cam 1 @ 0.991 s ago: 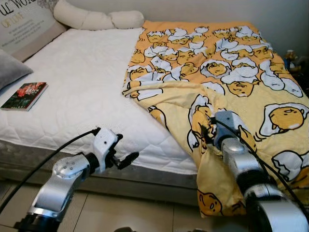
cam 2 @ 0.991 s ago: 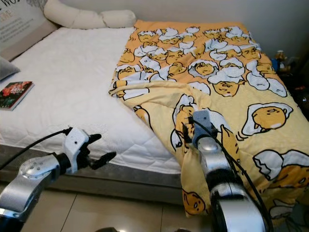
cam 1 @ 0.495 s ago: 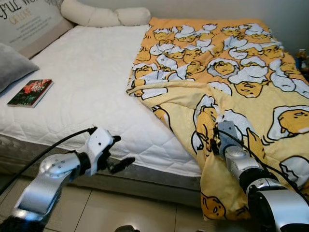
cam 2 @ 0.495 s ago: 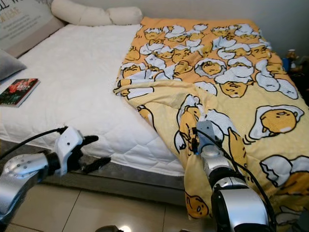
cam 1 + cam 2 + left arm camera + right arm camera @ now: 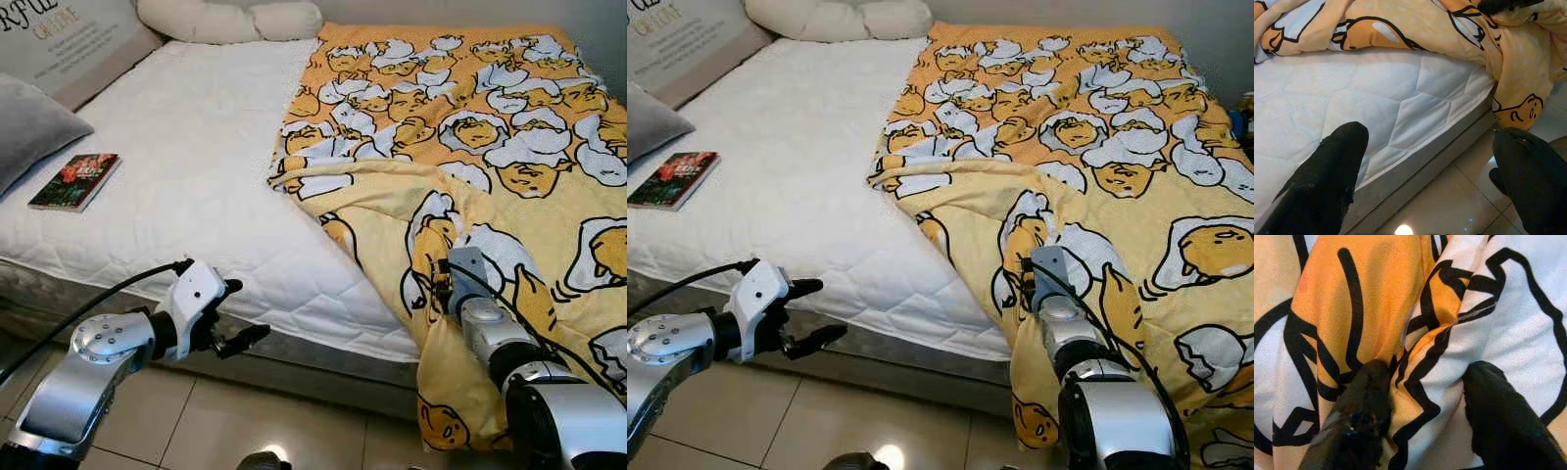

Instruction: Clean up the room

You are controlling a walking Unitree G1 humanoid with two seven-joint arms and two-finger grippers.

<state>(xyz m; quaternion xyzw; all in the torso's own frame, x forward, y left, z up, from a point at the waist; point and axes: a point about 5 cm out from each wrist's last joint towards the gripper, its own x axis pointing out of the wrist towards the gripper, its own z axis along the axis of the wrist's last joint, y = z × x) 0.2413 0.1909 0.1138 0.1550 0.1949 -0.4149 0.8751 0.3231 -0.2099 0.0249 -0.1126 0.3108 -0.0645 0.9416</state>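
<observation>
A yellow blanket (image 5: 470,127) printed with egg cartoons covers the right half of the bed, its near corner hanging over the front edge. My right gripper (image 5: 1425,391) is partly open over a bunched fold of the blanket near that hanging corner (image 5: 443,286); fabric fills the gap between its black fingers (image 5: 1364,401). My left gripper (image 5: 245,311) stands open in front of the mattress's front edge, left of the blanket, with nothing between its fingers (image 5: 1337,161). The white quilted mattress (image 5: 186,166) lies bare on the left half.
A book (image 5: 75,181) lies on the mattress at the left, beside a grey pillow (image 5: 34,122). White bolster pillows (image 5: 230,20) and a lettered headboard cushion (image 5: 69,39) sit at the head. Tiled floor (image 5: 245,431) runs along the bed's front.
The camera has shifted, sliding the bed rightward and up in view. My right gripper stays on the blanket fold. The left gripper remains open by the mattress edge.
</observation>
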